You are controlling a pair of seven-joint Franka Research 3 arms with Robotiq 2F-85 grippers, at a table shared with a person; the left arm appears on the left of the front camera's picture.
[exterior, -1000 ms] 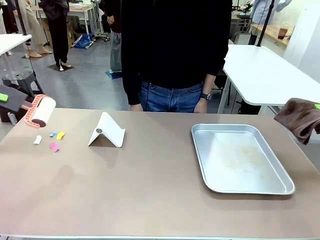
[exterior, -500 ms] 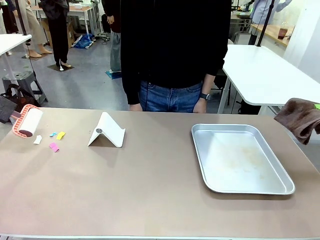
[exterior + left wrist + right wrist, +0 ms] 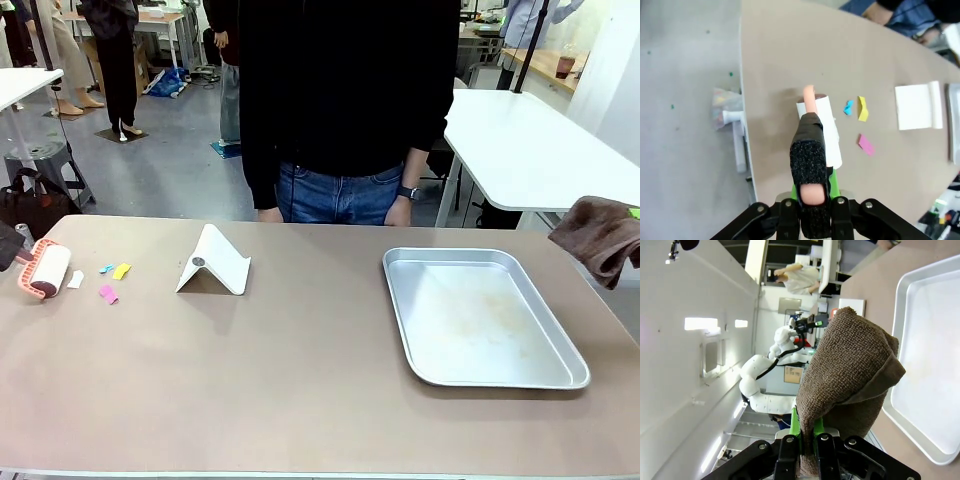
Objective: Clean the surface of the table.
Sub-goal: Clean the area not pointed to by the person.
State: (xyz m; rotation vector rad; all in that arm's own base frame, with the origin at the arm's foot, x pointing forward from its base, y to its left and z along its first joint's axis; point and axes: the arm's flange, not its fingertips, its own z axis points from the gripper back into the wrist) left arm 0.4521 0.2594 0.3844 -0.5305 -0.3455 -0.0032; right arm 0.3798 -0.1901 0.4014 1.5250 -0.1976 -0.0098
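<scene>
**Lint roller [image 3: 45,270] lowered to the left end of the table [image 3: 300,380]**

My left gripper [image 3: 812,192] is clamped on its handle, the roller just beside the paper scraps [image 3: 108,294]. My right gripper [image 3: 806,432] pinches a brown cloth [image 3: 850,370] past the table's right edge.

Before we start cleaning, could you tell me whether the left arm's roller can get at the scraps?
Probably yes: the lint roller in the left gripper is right beside the paper scraps, with bare table between.

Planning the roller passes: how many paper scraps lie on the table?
4, clustered at the table's left end beside the roller: white scrap, blue scrap, yellow scrap, pink scrap. The roller could hide more.
</scene>
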